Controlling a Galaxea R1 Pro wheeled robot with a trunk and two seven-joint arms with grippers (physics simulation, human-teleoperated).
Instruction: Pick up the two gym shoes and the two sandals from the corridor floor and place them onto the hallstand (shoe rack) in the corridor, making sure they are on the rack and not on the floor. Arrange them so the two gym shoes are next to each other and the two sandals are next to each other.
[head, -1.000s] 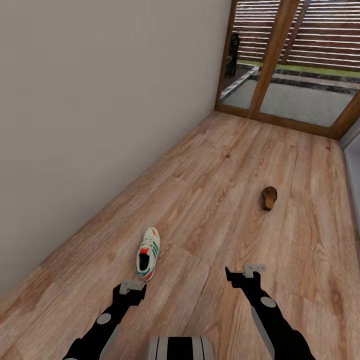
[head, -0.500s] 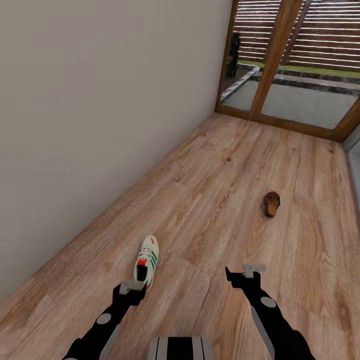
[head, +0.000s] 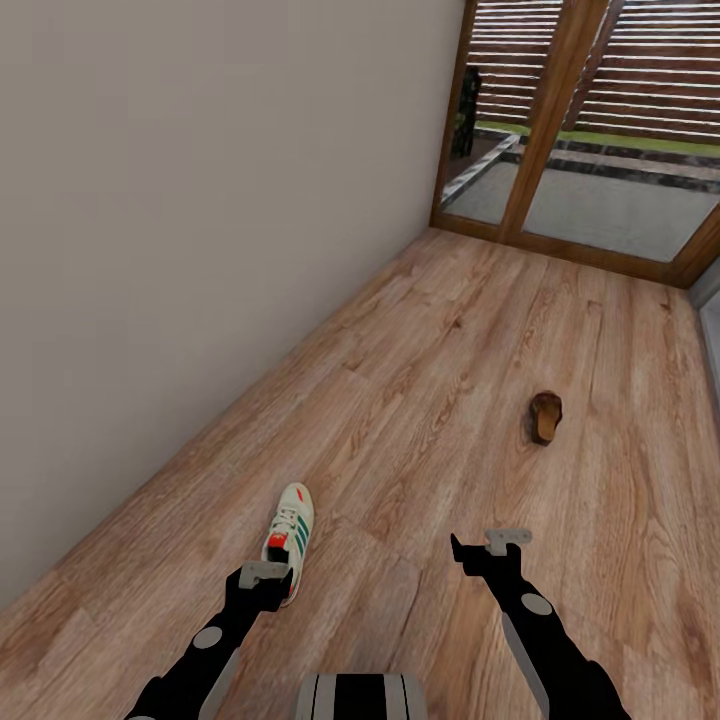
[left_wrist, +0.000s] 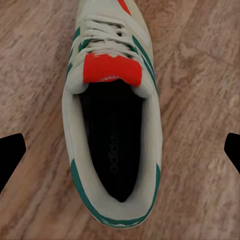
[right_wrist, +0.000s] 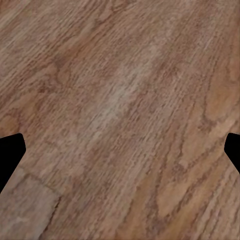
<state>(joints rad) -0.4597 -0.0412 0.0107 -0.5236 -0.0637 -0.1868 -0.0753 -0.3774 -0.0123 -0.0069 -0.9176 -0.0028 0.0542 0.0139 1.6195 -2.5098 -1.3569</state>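
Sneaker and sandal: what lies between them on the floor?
Nothing but bare wood floor. The head view shows the stretch from the sneaker to the sandal with no object on it.

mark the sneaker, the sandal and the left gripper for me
gym shoe (left_wrist: 112, 125): left wrist view, on the dark insole inside the opening.
sandal (head: 545, 417): head view, on its tan insole.
left gripper (head: 263, 573): head view, between its fingertips, over the shoe's heel.

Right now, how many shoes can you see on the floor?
2. A white sneaker lies just ahead of the left gripper; a brown sandal sits farther down the corridor floor, to the right. Others may be out of view.
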